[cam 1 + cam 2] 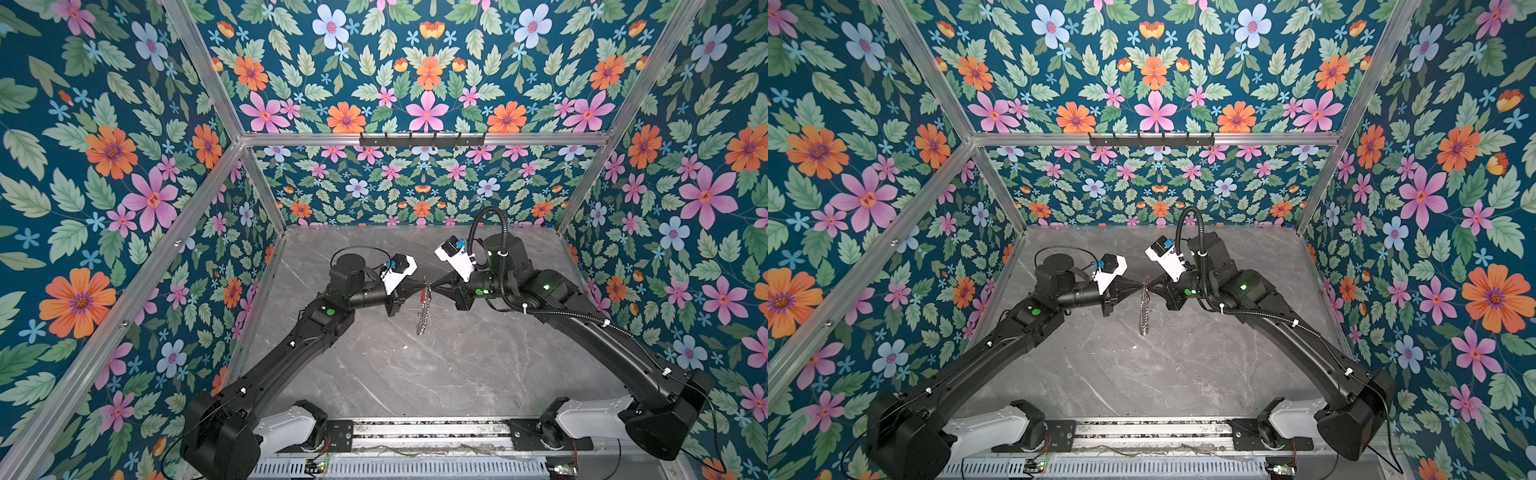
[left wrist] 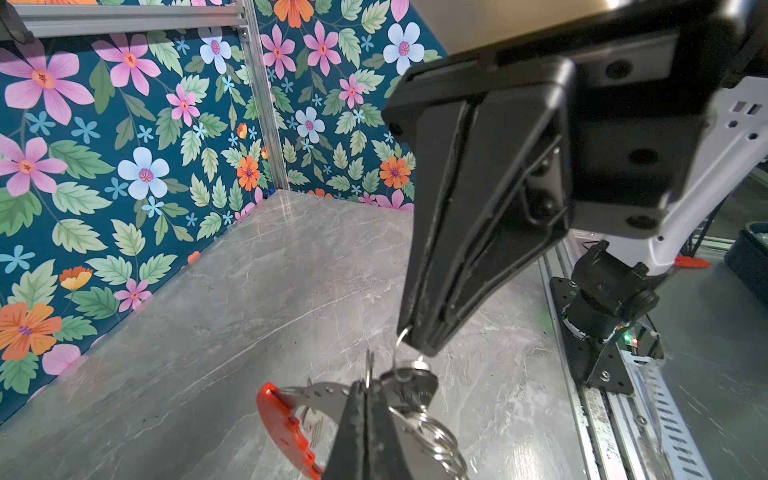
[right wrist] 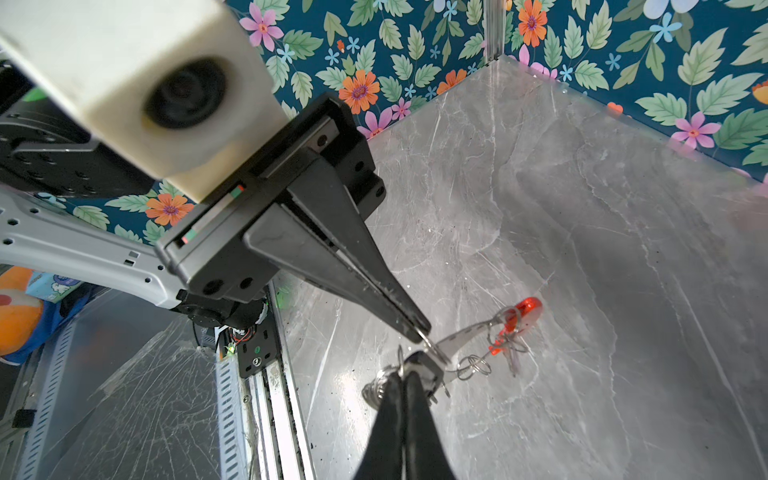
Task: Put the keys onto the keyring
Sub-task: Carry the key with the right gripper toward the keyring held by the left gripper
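Both arms meet above the middle of the grey marble table. Between their tips hangs the keyring, with a red curved section and a bunch of small silver rings. My left gripper is shut on the keyring's metal part. My right gripper is shut on a thin metal ring. From that ring hangs a dark oblong piece, apparently the black key. The fingers hide how the pieces join.
Floral walls close the table in on three sides. A black hook rail is fixed high on the back wall. An aluminium rail with both arm bases runs along the front edge. A small white speck lies on the table.
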Controlling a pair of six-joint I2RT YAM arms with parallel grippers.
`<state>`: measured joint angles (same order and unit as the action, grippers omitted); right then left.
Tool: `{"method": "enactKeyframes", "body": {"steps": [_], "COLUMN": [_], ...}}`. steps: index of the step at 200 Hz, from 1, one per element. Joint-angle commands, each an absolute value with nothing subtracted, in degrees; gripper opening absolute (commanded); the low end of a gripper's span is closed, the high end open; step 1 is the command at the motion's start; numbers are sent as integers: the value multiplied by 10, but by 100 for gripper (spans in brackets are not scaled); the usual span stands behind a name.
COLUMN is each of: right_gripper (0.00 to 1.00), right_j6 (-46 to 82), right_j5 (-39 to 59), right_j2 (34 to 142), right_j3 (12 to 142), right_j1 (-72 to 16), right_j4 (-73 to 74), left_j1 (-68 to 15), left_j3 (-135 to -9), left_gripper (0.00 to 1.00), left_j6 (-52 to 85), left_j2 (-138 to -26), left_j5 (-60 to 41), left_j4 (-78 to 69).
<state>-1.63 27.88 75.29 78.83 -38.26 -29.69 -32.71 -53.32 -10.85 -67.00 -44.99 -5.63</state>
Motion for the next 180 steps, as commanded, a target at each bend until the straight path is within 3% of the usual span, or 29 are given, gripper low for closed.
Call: {"method": "enactKeyframes", "body": {"steps": [1,180], "right_gripper": [0,0], "right_j6": [-20,3], "right_j5": [272,180], "right_j2": [758,779], "right_j3": [794,795], "right_j1": [-383,-383], "right_j4": [-287,-263], "left_j1": [-328,-329], "left_j3": [-537,-534], "left_gripper": [0,0], "left_j6": [-115,-129], "left_j2": [-668,-651], "left_j5": [-451,-459], "left_j4": [-69,-60]}}
